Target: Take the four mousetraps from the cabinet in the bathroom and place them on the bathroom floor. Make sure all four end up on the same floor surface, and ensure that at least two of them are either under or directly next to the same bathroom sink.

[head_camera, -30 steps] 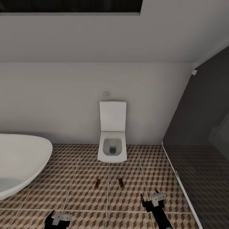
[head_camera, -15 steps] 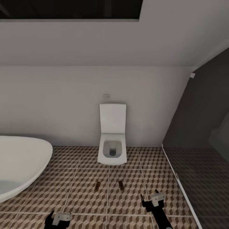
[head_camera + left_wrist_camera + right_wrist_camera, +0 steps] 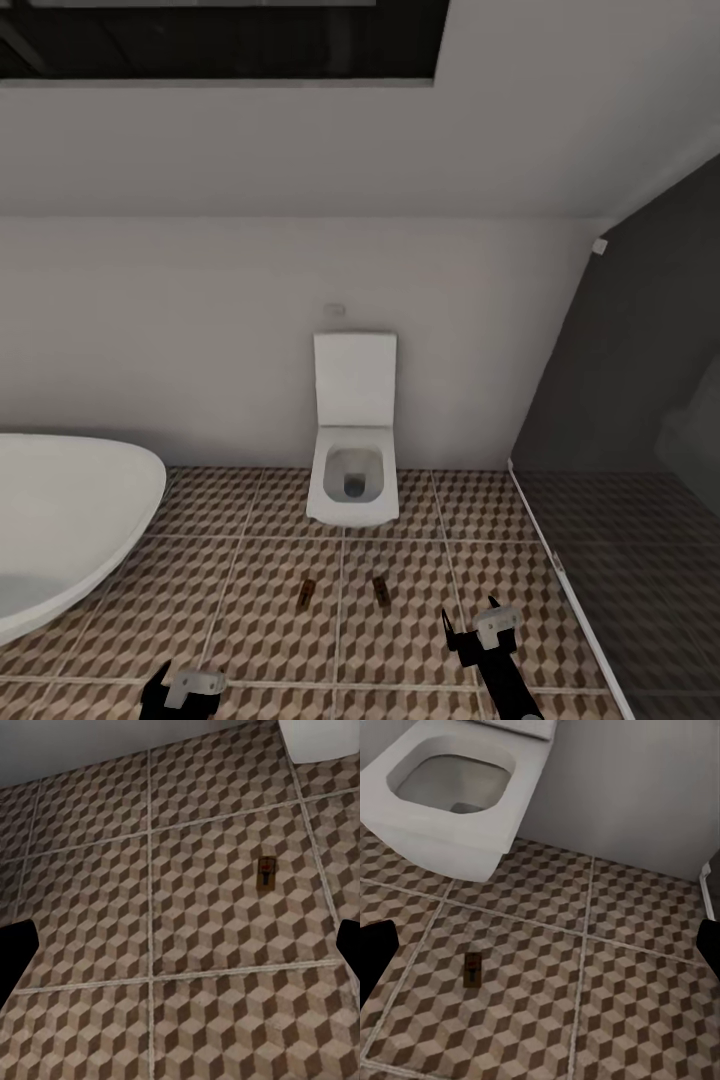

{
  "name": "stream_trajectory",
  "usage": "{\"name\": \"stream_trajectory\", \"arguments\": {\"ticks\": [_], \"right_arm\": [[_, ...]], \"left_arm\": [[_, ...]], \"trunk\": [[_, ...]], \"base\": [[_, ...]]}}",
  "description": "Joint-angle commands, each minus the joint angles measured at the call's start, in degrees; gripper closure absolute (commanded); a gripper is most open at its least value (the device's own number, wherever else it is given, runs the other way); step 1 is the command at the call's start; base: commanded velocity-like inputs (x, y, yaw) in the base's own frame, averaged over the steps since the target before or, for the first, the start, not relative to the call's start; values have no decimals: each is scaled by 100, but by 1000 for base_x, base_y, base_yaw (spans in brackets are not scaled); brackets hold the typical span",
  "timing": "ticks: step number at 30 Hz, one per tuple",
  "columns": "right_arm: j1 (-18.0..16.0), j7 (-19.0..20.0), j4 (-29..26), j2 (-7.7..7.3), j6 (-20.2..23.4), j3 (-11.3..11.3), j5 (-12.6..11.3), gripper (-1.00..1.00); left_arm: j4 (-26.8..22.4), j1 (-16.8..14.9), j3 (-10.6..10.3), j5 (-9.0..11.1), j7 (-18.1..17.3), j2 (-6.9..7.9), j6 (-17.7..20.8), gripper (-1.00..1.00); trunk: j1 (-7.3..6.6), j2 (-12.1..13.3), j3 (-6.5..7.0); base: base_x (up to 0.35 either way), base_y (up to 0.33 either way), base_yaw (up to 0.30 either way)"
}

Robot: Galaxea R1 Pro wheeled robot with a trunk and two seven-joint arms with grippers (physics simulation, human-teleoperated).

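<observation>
Bathroom floor [image 3: 250, 600] fills the lower half of the head view, cube-print tiles, pale grout. Bathtub [image 3: 60, 530] at 9 o'clock, oval, white, not the sink. Dark glass shower panel [image 3: 620, 450] at 3 o'clock. Toilet [image 3: 352, 470] dead centre against the wall, lid up. Right end effector [image 3: 472, 622] at 5 o'clock, fingers spread, nothing between them; the right wrist view agrees, dark fingertips at both edges with bare tile between. Left end effector [image 3: 190, 685] at 7 o'clock, low in view; its wrist view has the fingertips far apart at both edges, so spread, empty. Two mousetraps on the floor just in front of the toilet: left mousetrap [image 3: 307, 593] and right mousetrap [image 3: 380, 589], near each other on neighbouring tiles, a grout line between them, both lying flat. Left wrist view has one [image 3: 265, 872], right wrist view has one [image 3: 472, 969]. Handling, my read: tiny, stiff, very light wooden slabs, flat to the tile, so little edge to catch. I'd pinch across the short width from above, fingertips down to the tile; expect it to skid if one finger touches first. Spring hardware on top could snag. A sink is not among these things, so placement near it can't be judged.
</observation>
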Motion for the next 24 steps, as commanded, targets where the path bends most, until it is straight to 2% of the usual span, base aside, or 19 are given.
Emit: {"name": "stream_trajectory", "arguments": {"ticks": [1,24], "right_arm": [[-6,-59,7,1,-7,19,47,-100],[-6,-63,7,10,-4,19,47,-100]], "left_arm": [[12,-5,-47,-12,45,-3,-16,-100],[12,-5,-47,-12,43,-8,-17,-100]], "trunk": [[3,-11,-2],[3,-11,212]], "base": [[0,0,0],[0,0,0]]}}
